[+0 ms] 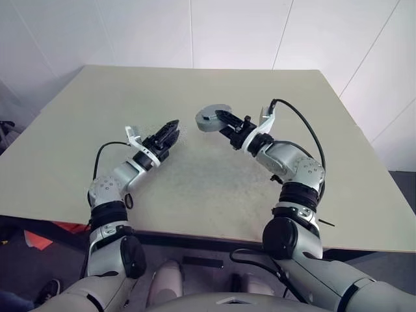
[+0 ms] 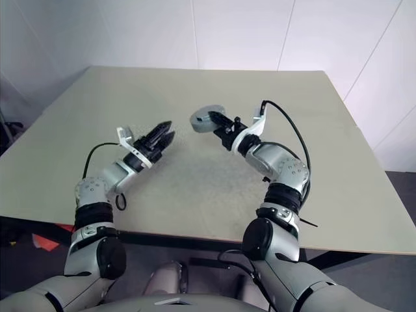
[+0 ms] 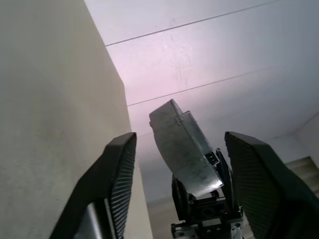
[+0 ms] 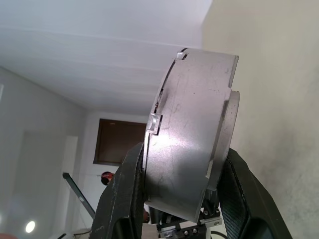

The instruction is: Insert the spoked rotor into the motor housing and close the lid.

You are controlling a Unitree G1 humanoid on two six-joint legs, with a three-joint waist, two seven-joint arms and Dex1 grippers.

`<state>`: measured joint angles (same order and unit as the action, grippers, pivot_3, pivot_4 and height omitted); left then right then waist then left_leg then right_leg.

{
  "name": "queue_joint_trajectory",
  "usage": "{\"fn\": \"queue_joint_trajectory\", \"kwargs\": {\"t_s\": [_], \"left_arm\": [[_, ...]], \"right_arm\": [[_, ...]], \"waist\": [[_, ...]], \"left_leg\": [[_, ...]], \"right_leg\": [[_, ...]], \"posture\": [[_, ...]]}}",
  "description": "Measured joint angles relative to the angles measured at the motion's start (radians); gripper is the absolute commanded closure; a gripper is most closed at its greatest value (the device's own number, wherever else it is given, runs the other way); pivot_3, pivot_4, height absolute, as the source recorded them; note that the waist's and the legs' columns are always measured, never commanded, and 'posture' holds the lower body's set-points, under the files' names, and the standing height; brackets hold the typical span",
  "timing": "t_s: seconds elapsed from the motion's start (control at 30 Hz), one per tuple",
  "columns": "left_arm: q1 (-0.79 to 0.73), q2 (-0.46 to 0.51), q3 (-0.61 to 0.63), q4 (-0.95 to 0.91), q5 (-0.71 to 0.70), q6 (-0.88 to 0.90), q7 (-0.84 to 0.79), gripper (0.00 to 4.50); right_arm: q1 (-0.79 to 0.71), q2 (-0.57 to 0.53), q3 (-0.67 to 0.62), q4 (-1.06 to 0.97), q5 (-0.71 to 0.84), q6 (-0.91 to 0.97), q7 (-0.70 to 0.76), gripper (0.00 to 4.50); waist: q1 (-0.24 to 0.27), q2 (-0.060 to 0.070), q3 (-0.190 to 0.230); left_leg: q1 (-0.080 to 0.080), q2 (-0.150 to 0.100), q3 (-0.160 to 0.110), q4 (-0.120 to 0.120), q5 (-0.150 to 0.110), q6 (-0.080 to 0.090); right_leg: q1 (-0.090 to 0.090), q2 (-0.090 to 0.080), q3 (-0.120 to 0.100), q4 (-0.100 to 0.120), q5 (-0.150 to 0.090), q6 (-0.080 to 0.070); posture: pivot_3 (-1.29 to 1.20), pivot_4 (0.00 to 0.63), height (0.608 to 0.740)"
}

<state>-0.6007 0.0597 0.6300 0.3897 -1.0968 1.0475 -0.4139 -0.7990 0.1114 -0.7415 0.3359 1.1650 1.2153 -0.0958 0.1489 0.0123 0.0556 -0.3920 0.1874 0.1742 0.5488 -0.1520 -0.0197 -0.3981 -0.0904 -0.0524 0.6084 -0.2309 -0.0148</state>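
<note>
- Here, one table (image 1: 214,195), beige.
- One motor housing (image 1: 211,117), grey, lifted above table, clamped between right gripper (image 1: 224,119) fingers.
- Two grippers: left gripper (image 1: 170,132) empty, fingers spread, near housing, apart from it.

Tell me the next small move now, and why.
Probably close the left gripper on the motor housing, then open the right gripper. The housing is clamped edge-on between its fingers, lifted off the tabletop, while the left gripper stands open and empty beside it, so it looks like a handover.
</note>
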Motion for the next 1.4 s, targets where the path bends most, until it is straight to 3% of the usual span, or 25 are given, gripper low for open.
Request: {"fn": "queue_joint_trajectory", "kwargs": {"t_s": [0.07,0.37,0.73,0.83,0.97,1.37,1.4], "left_arm": [[-0.009,-0.01,0.005,-0.002,-0.048,0.03,0.023,0.02],[-0.07,-0.049,0.015,0.077,-0.168,0.056,0.072,0.02],[-0.113,-0.073,-0.011,0.155,-0.172,0.01,0.038,0.02],[-0.113,-0.076,-0.027,0.158,-0.165,-0.006,0.03,0.58],[-0.114,-0.083,-0.037,0.172,-0.156,-0.024,0.028,1.99],[-0.127,-0.082,-0.042,0.199,-0.156,-0.025,0.026,2.07],[-0.127,-0.082,-0.042,0.199,-0.156,-0.025,0.025,2.07]], "right_arm": [[0.0,-0.001,0.012,0.0,0.024,0.002,-0.007,2.52],[0.024,0.0,0.087,-0.037,0.134,0.017,-0.032,2.52],[0.049,-0.031,0.166,-0.059,0.199,-0.005,-0.073,2.52],[0.056,-0.034,0.173,-0.065,0.214,-0.015,-0.077,2.52],[0.061,-0.048,0.198,-0.077,0.228,-0.03,-0.08,2.52],[0.077,-0.087,0.261,-0.084,0.226,-0.081,-0.042,2.52],[0.082,-0.087,0.272,-0.091,0.216,-0.092,-0.028,1.87]], "waist": [[0.0,0.0,0.0],[0.001,0.0,0.0],[0.002,0.0,0.0],[0.002,0.0,0.0],[0.002,0.0,0.0],[0.002,0.0,0.0],[0.002,0.0,0.0]], "left_leg": [[-0.001,0.0,0.0,0.001,0.0,0.0],[-0.003,0.0,0.0,0.007,0.0,0.0],[-0.006,0.001,-0.001,0.014,-0.001,0.001],[-0.007,0.001,-0.001,0.015,-0.001,0.001],[-0.007,0.001,-0.001,0.016,-0.001,0.001],[-0.007,0.001,-0.002,0.018,-0.001,0.001],[-0.008,0.001,-0.002,0.019,-0.001,0.001]], "right_leg": [[0.0,0.0,0.0,0.0,0.0,0.0],[0.0,0.0,-0.001,0.002,0.001,0.001],[0.001,0.0,-0.002,0.004,0.003,0.003],[0.0,0.0,-0.002,0.005,0.003,0.003],[0.001,0.0,-0.002,0.005,0.004,0.003],[0.0,0.0,-0.002,0.008,0.004,0.003],[0.0,0.0,-0.002,0.008,0.004,0.003]], "posture": [[0.0,0.0,0.74],[0.0,0.0,0.74],[0.0,0.0,0.74],[0.0,0.0,0.74],[0.0,0.0,0.74],[0.0,0.0,0.74],[0.0,0.0,0.74]]}}
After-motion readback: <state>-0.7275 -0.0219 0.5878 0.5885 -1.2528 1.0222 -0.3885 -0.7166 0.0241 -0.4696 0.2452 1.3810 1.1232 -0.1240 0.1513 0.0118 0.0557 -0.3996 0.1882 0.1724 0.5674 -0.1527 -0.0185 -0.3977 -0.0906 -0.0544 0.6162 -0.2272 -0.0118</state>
